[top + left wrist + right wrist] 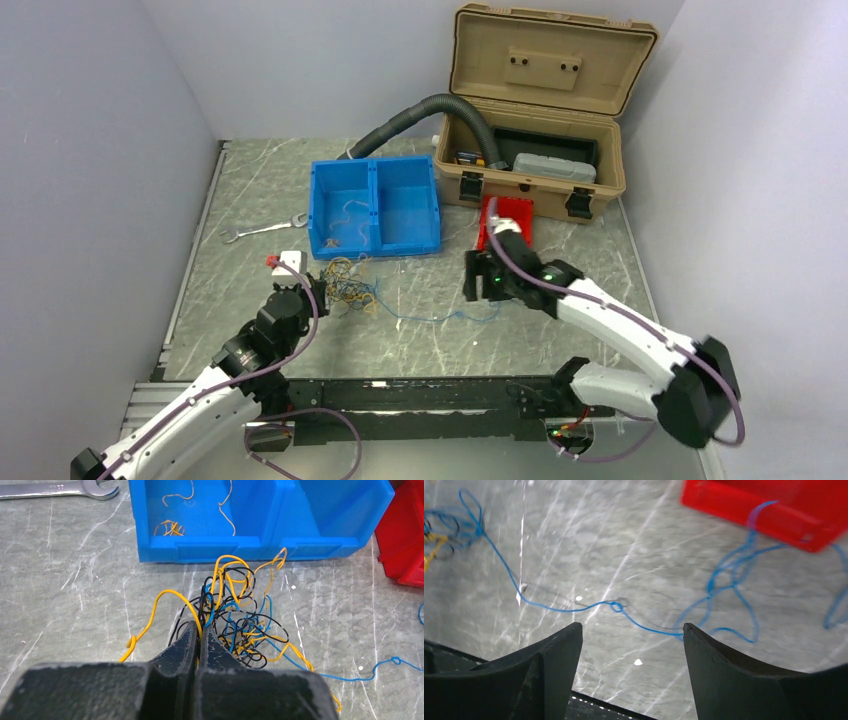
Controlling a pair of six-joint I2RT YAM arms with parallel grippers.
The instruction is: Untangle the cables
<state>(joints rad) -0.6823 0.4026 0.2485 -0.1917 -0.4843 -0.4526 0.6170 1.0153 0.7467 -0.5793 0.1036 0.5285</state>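
Cables (235,615) lie knotted beside the bin (225,549). Left gripper (198,630) pinches the knot's near edge, while right gripper (631,630) hangs spread over the blue strand (616,606). Likely next: close on that strand and pull right.

Bare table (420,345) is seen between the two arms, crossed only by one thin blue wire (554,609). The way ahead of the left gripper (199,630) is blocked by the tangle (235,610), and just past that by the blue bin (260,545). Past the right gripper (631,626), the way is shut by the red bin (512,212) and the box (540,185). Open room is seen around the wrench (262,231).
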